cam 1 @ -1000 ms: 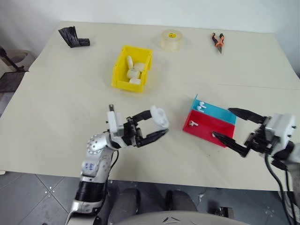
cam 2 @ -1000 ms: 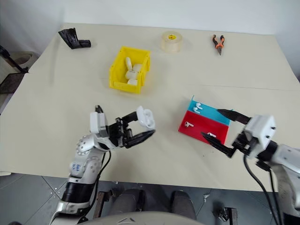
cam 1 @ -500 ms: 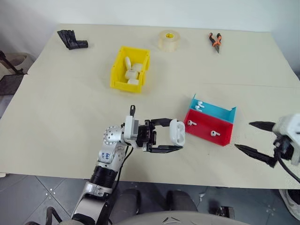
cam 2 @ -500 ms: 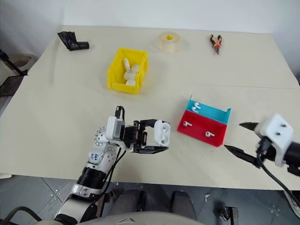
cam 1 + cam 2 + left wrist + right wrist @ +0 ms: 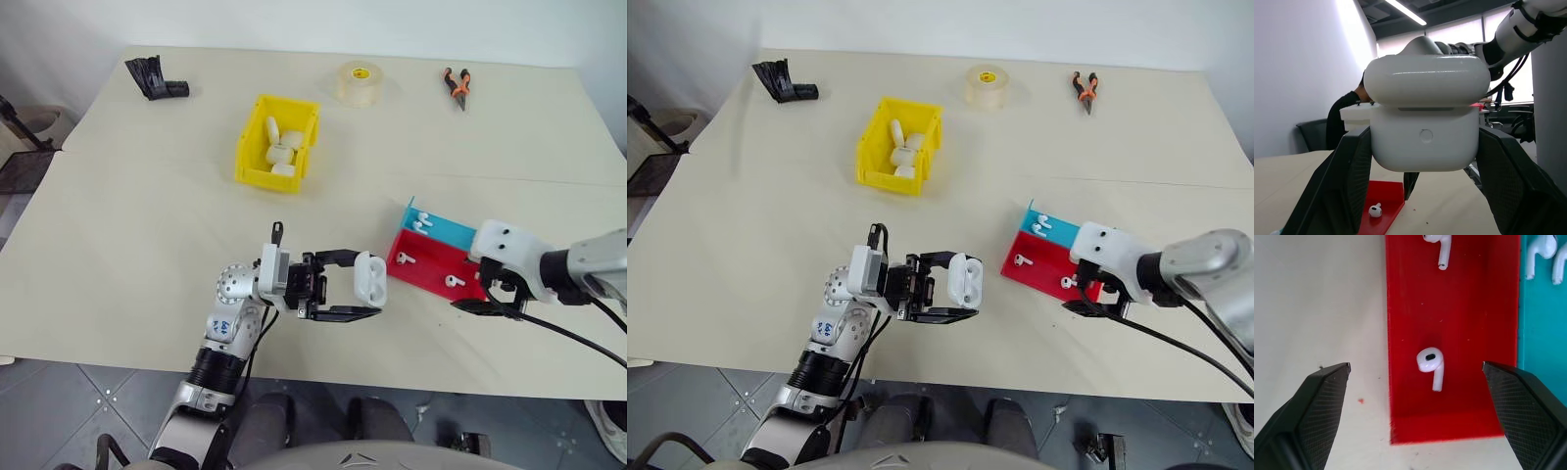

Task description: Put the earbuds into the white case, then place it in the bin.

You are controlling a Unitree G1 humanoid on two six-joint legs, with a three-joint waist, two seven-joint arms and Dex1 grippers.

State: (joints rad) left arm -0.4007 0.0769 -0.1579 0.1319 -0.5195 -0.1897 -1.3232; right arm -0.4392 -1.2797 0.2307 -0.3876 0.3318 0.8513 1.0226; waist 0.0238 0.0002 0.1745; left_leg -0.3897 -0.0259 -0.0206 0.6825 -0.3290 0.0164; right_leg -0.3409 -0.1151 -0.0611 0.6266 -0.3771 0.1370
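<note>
Over the near edge of the table (image 5: 118,245), the left gripper (image 5: 364,287) is clamping the white case (image 5: 369,278) between its two black fingers, holding it up in the air with the lid standing wide open, just beside the red tray (image 5: 431,277). No earbud appears to be inside it yet, and its interior is in view. The right gripper (image 5: 1418,382) is hanging over the red tray with its fingers spread wide and nothing between them, straddling one of the earbuds (image 5: 1431,364) that is lying on the tray floor; a second earbud (image 5: 1440,247) is resting farther along the same tray, and two more are sitting in the blue tray (image 5: 1542,308) alongside. The bin (image 5: 257,157) is standing well apart, farther back on the table, already holding several similar white cases. Judging by this, the task is sitting early: picking up the earbuds, loading and closing the case, and carrying it to the bin are all remaining.
</note>
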